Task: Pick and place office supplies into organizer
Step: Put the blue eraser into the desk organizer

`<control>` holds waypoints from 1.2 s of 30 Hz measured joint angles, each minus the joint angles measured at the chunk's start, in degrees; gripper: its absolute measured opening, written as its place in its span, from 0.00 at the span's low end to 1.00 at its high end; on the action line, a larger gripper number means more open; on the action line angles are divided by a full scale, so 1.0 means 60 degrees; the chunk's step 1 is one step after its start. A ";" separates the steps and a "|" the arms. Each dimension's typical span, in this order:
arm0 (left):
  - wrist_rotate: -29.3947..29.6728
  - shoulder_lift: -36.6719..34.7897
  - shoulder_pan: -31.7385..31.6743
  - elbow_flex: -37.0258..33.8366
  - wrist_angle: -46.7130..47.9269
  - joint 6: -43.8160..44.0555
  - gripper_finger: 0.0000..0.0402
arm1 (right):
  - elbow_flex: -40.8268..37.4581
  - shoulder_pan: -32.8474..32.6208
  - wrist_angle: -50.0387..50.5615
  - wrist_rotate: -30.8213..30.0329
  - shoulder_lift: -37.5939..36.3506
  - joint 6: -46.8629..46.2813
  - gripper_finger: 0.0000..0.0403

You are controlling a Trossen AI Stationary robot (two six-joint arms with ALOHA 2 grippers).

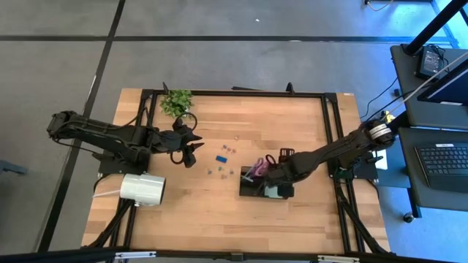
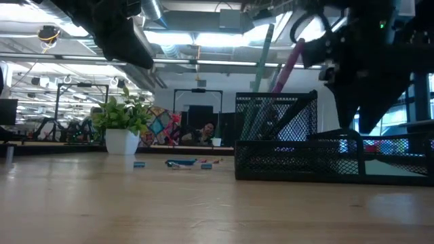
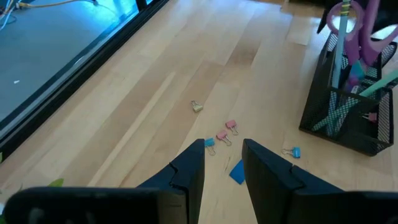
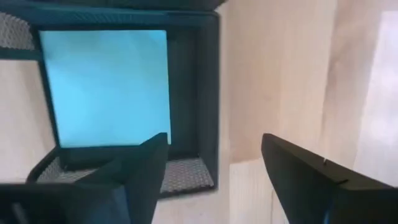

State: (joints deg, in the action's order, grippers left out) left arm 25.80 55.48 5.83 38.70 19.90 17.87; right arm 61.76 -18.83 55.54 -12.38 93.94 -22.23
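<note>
The right gripper (image 4: 211, 168) hangs over the black mesh organizer (image 1: 252, 191) with its fingers spread apart and holding nothing, and the pale sticky-note pad (image 4: 106, 87) lies flat in the compartment below it. The purple-handled scissors (image 1: 257, 167) stand in the organizer's taller section. The left gripper (image 3: 222, 165), parted a little and empty, hovers above the scattered small clips (image 3: 225, 132).

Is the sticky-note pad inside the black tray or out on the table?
Inside. The sticky-note pad lies flat within the organizer's mesh walls, below the open right gripper.
</note>
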 joint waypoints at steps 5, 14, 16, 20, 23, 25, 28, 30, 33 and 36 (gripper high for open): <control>0.0000 0.0000 0.0002 0.0000 0.0000 0.0000 0.25 | 0.0004 0.0000 0.0893 0.0000 -0.1003 -0.0765 0.66; 0.0004 0.0000 0.0004 0.0000 -0.0011 -0.0004 0.25 | 0.0004 0.0000 0.1940 -0.0015 -0.2921 -0.1799 0.67; 0.0004 0.0000 0.0000 0.0000 -0.0056 -0.0004 0.25 | 0.0004 0.0000 0.2175 -0.0037 -0.3305 -0.2266 0.67; -0.0081 0.0008 -0.0007 -0.0004 -0.0600 -0.0008 0.25 | 0.0004 -0.0022 0.2063 -0.1023 -0.4140 -0.3436 0.67; -0.0895 0.0200 -0.0158 -0.0004 -0.1160 -0.0464 0.26 | -0.0015 -0.0033 0.1853 -0.2048 -0.4798 -0.3954 0.67; -0.1427 0.0477 -0.0304 0.0000 -0.1634 -0.1004 0.27 | -0.0137 -0.0022 0.1770 -0.2250 -0.5289 -0.3900 0.67; -0.2221 0.1052 -0.0620 0.0000 -0.2059 -0.1890 0.29 | -0.0419 0.0153 0.1299 -0.2257 -0.6003 -0.3748 0.67; -0.2577 0.1513 -0.0793 0.0009 -0.2254 -0.2584 0.30 | -0.0760 0.0247 0.0781 -0.2305 -0.6434 -0.3625 0.67; -0.2772 0.2305 -0.0966 0.0140 -0.2318 -0.3680 0.32 | -0.1398 0.0395 -0.0504 -0.2534 -0.6909 -0.3220 0.67; -0.3066 0.3050 -0.1247 0.0372 -0.2371 -0.4020 0.33 | -0.2016 0.0589 -0.1665 -0.2619 -0.7160 -0.2694 0.67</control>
State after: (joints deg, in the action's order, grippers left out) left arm 7.40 73.78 -1.66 40.93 5.67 -6.25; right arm 49.66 -15.29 45.54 -28.09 50.98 -38.40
